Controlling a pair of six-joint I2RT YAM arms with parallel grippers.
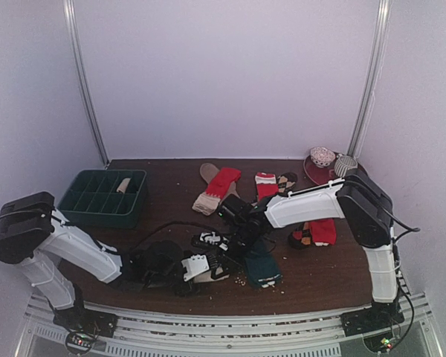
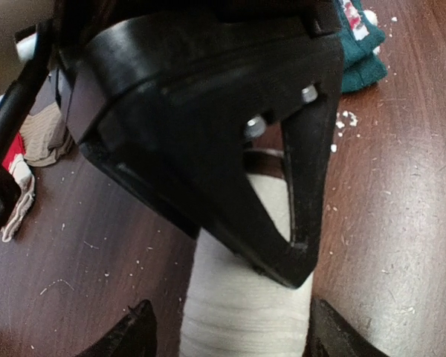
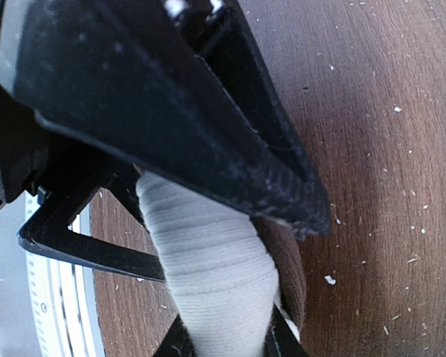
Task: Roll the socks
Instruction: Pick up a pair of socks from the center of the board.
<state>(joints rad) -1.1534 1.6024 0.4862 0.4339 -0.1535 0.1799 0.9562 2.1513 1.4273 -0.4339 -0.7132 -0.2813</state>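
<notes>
Top external shows the left arm (image 1: 74, 253) and right arm (image 1: 305, 204) meet low over the table's (image 1: 171, 201) near middle, left wrist shows the left gripper (image 2: 234, 332) spread astride the cream sock (image 2: 241, 297), seemingly ready to grasp it, and right wrist shows the right gripper (image 3: 230, 341) pinching it, probably so the roll cannot loosen.

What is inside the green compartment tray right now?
One beige sock sits in a far-row compartment of the tray. The other cells show only dark green floor, though the dividers hide parts of them.
</notes>
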